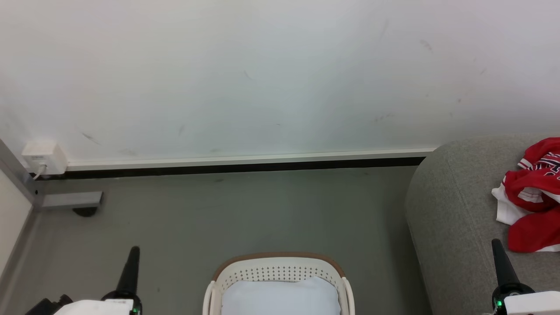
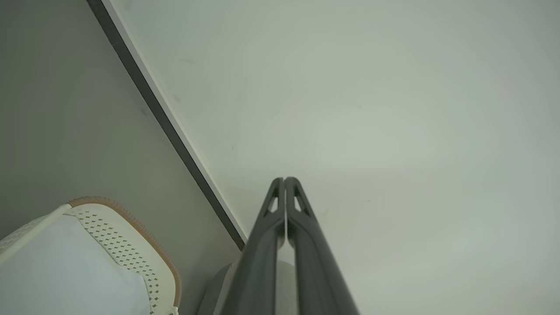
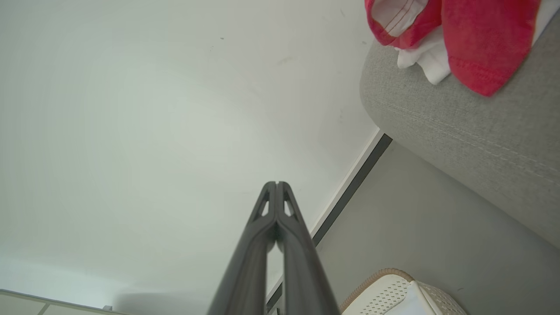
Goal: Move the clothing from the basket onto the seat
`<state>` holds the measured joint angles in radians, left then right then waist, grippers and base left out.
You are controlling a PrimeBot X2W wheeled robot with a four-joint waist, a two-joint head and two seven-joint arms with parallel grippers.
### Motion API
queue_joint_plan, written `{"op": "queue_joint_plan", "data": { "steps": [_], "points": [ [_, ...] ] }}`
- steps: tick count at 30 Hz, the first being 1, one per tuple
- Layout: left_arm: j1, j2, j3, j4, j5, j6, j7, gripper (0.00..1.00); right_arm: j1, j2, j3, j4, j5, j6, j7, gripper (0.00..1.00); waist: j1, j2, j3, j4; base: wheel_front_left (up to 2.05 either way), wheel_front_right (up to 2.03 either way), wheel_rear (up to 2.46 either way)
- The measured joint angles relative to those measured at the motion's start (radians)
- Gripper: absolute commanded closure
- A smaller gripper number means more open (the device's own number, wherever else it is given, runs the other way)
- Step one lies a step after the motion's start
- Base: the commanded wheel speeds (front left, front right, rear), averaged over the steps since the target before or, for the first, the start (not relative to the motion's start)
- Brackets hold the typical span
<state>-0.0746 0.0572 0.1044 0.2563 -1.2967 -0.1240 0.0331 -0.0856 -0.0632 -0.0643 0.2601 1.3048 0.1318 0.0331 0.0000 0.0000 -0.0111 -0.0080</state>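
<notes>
Just beyond my right jaws, the crumpled red-and-white jersey clothing (image 1: 536,192) lies on the large light grey fabric sofa (image 1: 450,218). Between my left jaws and right jaws sits the oval cream-white perforated plastic basket (image 1: 280,273), holding a pale blue-white pad (image 1: 280,297). Both pairs are pressed fully together, gripping nothing.
</notes>
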Motion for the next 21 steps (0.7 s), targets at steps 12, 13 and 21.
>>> {"op": "queue_joint_plan", "data": {
  "steps": [12, 13, 21],
  "points": [
    [-0.009, -0.003, 0.003, -0.003, -0.102, 0.0, 0.025, 1.0, -0.007, 0.004, -0.015, -0.003, 0.092, 0.0, 0.028, 1.0, 0.0, 0.0, 0.004, 0.002, 0.0, 0.0, 0.0],
    [-0.01, -0.003, 0.003, -0.003, -0.108, 0.0, 0.027, 1.0, -0.007, 0.004, -0.016, -0.003, 0.101, 0.0, 0.028, 1.0, 0.0, 0.0, 0.004, 0.002, 0.0, 0.0, 0.0],
    [-0.016, -0.005, 0.005, -0.005, -0.168, -0.001, 0.043, 1.0, -0.011, 0.006, -0.026, -0.006, 0.16, 0.0, 0.043, 1.0, 0.0, 0.0, 0.007, 0.004, 0.0, 0.0, 0.0]
  ]
}}
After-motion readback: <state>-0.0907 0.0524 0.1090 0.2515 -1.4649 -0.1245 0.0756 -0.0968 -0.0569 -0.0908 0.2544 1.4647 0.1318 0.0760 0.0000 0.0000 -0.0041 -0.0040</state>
